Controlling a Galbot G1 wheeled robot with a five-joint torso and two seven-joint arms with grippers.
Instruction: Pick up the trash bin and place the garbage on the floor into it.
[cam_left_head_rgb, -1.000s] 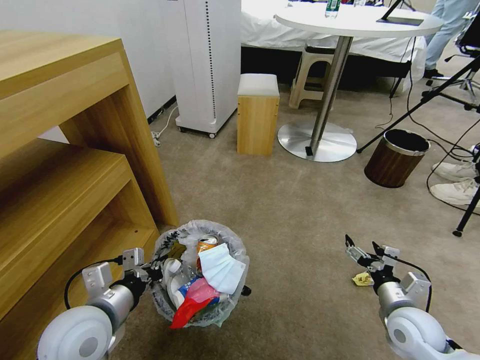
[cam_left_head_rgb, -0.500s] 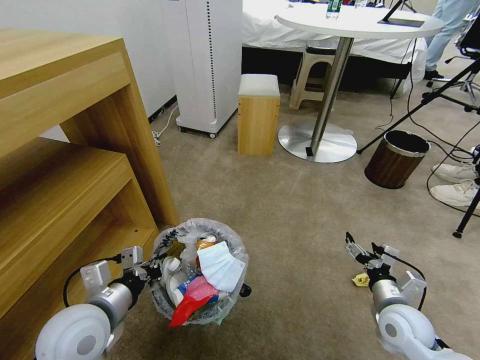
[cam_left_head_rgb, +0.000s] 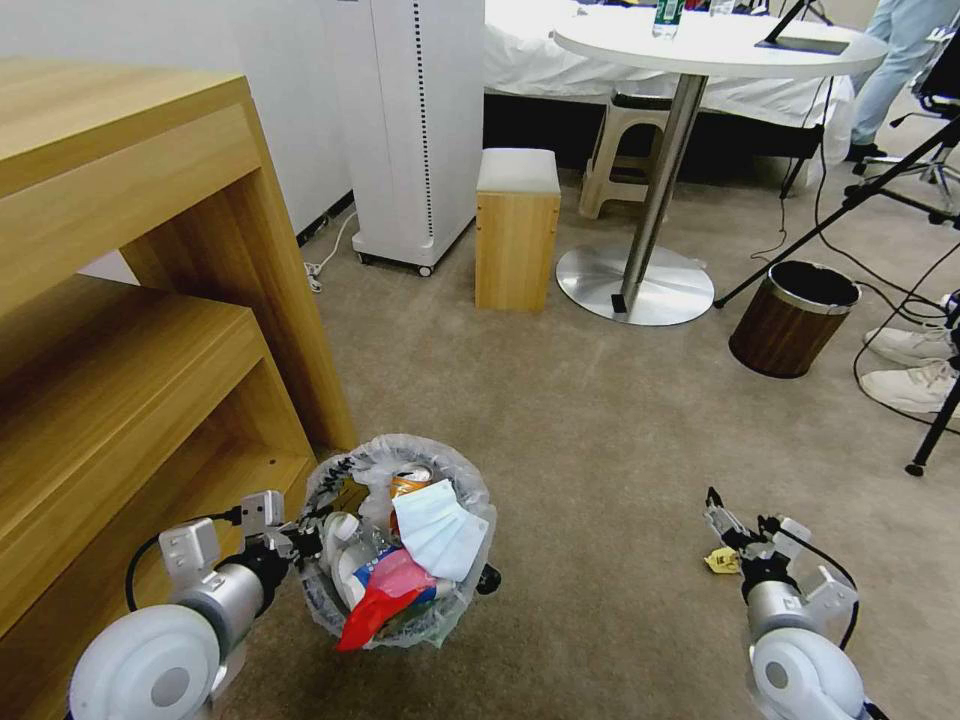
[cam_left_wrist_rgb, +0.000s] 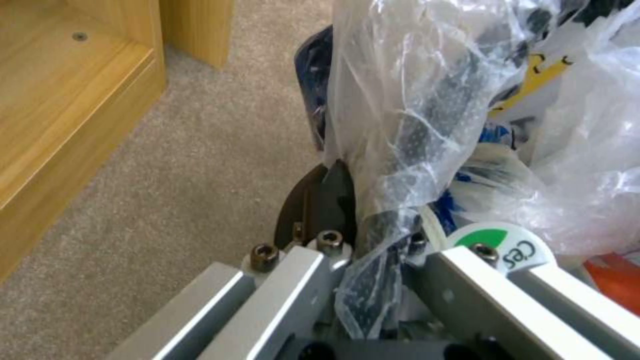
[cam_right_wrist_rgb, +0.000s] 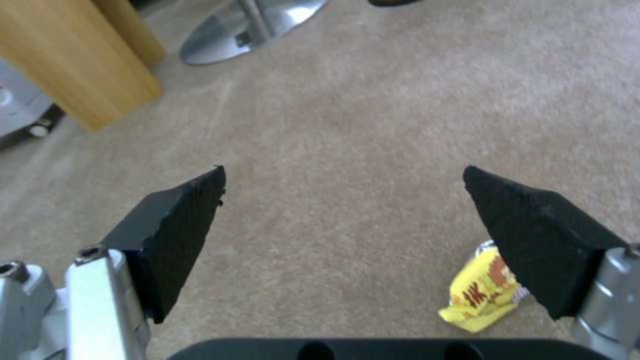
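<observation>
The trash bin (cam_left_head_rgb: 400, 545), lined with a crinkly translucent bag (cam_left_wrist_rgb: 427, 100), is held near the wooden shelf's corner. It is heaped with garbage: a white face mask (cam_left_head_rgb: 437, 530), an orange can (cam_left_head_rgb: 410, 483) and a red wrapper (cam_left_head_rgb: 375, 605). My left gripper (cam_left_head_rgb: 310, 540) is shut on the bin's rim and bag, seen close up in the left wrist view (cam_left_wrist_rgb: 353, 200). My right gripper (cam_left_head_rgb: 740, 512) hangs open low over the floor (cam_left_head_rgb: 600, 430). A yellow wrapper (cam_left_head_rgb: 722, 560) lies on the carpet just by its right finger (cam_right_wrist_rgb: 533, 235), not between the jaws (cam_right_wrist_rgb: 480, 295).
A wooden shelf unit (cam_left_head_rgb: 130, 330) stands close on the left. Farther off are a wooden stool box (cam_left_head_rgb: 516, 235), a round table's metal base (cam_left_head_rgb: 635, 283), a brown metal-rimmed bin (cam_left_head_rgb: 792, 317), tripod legs and cables (cam_left_head_rgb: 900, 300), and white shoes (cam_left_head_rgb: 912, 380).
My right arm has drawn back toward me and lowered, bringing the open gripper closer to the yellow wrapper. The left gripper still holds the bin, which has barely shifted.
</observation>
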